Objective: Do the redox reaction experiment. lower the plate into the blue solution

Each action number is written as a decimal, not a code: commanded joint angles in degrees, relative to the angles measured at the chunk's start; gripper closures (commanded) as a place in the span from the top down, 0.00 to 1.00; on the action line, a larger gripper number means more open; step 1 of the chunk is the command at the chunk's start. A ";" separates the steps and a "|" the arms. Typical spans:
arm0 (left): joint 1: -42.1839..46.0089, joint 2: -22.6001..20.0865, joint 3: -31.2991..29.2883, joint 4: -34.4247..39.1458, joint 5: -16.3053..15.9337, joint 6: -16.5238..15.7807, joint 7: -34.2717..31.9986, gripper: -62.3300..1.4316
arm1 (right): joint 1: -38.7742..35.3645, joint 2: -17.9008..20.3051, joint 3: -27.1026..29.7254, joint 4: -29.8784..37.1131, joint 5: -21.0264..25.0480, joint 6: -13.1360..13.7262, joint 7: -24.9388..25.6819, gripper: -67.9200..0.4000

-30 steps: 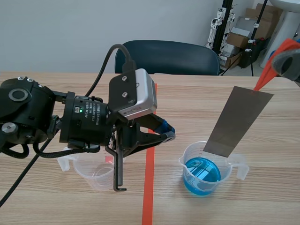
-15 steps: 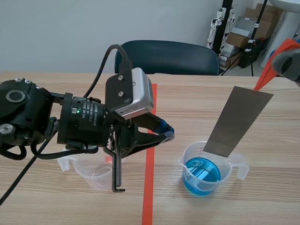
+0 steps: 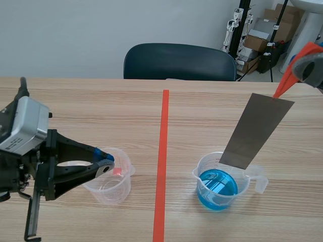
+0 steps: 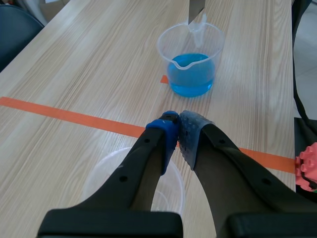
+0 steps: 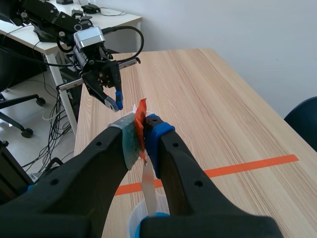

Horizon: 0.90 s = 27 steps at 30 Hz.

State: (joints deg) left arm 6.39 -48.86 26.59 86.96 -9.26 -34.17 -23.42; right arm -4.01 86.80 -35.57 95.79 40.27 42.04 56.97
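One wooden table [image 3: 202, 111] fills the scene, crossed near-to-far by an orange-red tape line, with a dark blue chair [image 3: 179, 61] behind its far edge. From the near left comes the left arm. Its left gripper [image 4: 178, 128] has the jaws pressed together on nothing, and the tips hang over the near-left beaker.

From the far right corner the right gripper [image 5: 143, 133] reaches in, jaws pinching an orange tab [image 3: 287, 78]. Below that tab hangs the grey metal plate [image 3: 257, 131], tilted, its top to the far right and its lower end down and to the left. The lower edge sits at the far rim of the beaker [image 3: 198, 177] on the near right; it is above the liquid and not dipped.

That clear, handled beaker holds the blue solution [image 3: 217, 189] in its lower part. Left of the tape line stands a clear empty beaker [image 3: 113, 189], well apart from the filled one.
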 commanded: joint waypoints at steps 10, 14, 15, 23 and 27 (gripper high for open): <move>18.93 -3.08 -10.49 0.68 1.01 5.55 -13.66 0.09 | 0.50 0.13 0.74 0.35 0.17 0.59 1.01 0.01; 25.03 -2.56 -13.03 -0.81 1.05 8.04 -19.96 0.09 | 0.50 -0.92 0.74 0.28 -0.20 -1.14 0.22 0.01; 25.99 -2.19 -13.42 -1.55 1.22 8.70 -21.14 0.09 | 0.50 -1.40 0.74 0.22 -0.39 -1.14 -0.28 0.01; 28.37 4.52 -14.47 -16.00 9.33 12.72 -35.34 0.09 | 0.52 -4.31 0.74 0.15 -2.80 -1.77 -1.62 0.01; 28.35 8.04 -14.45 -23.17 15.58 15.74 -44.61 0.09 | 0.52 -5.35 0.74 0.15 -2.82 -2.10 -2.93 0.01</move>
State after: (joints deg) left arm 35.22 -41.08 12.03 62.37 6.55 -18.68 -66.41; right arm -4.01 81.23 -35.57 95.77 36.58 40.01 53.15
